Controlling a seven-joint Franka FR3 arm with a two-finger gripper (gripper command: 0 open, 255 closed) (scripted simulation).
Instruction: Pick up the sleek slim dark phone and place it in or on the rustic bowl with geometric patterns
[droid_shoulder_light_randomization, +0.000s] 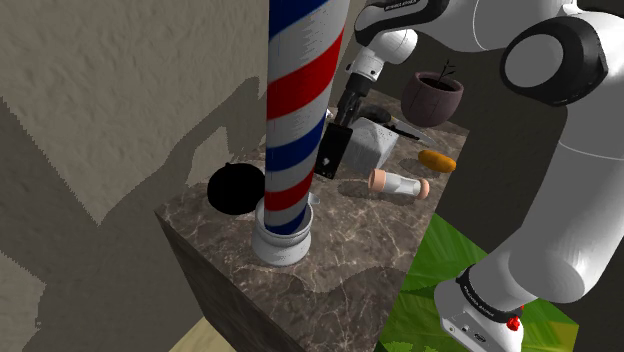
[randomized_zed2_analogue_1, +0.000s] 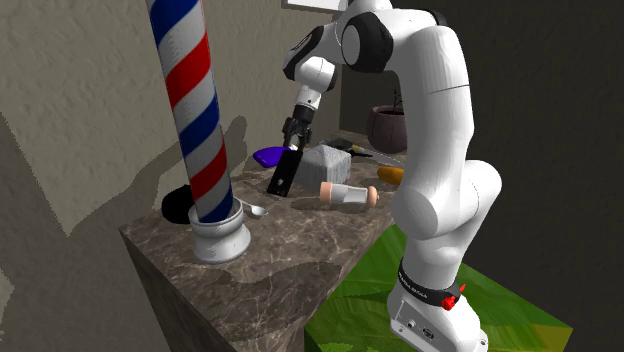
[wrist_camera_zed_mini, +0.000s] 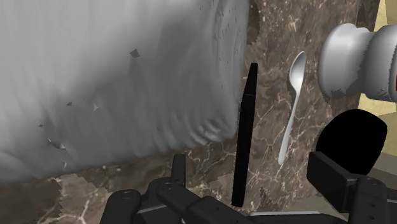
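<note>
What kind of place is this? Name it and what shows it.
Probably a barbershop-themed corner: a red, white and blue barber pole stands on a marbled counter that also bears a potted plant.

Worktop (wrist_camera_zed_mini: 267, 95): dark brown stone, pale veins, polished look.
Phone (wrist_camera_zed_mini: 243, 140): black, smooth, matt along edge I see.
My fingers (wrist_camera_zed_mini: 332, 179): black, matt, hard moulded look.
Block (wrist_camera_zed_mini: 114, 76): grey, rough, pitted, chalky.
Spoon (wrist_camera_zed_mini: 291, 108): pale grey, smooth, metal look, soft sheen.
Striped pole (droid_shoulder_light_randomization: 300, 90): glossy red, white, blue bands.
Pole base (droid_shoulder_light_randomization: 281, 240): smooth grey, metal look.
Pot (droid_shoulder_light_randomization: 432, 98): dark, matt.
My arm shells (droid_shoulder_light_randomization: 575, 180): white, smooth, glossy.
</note>
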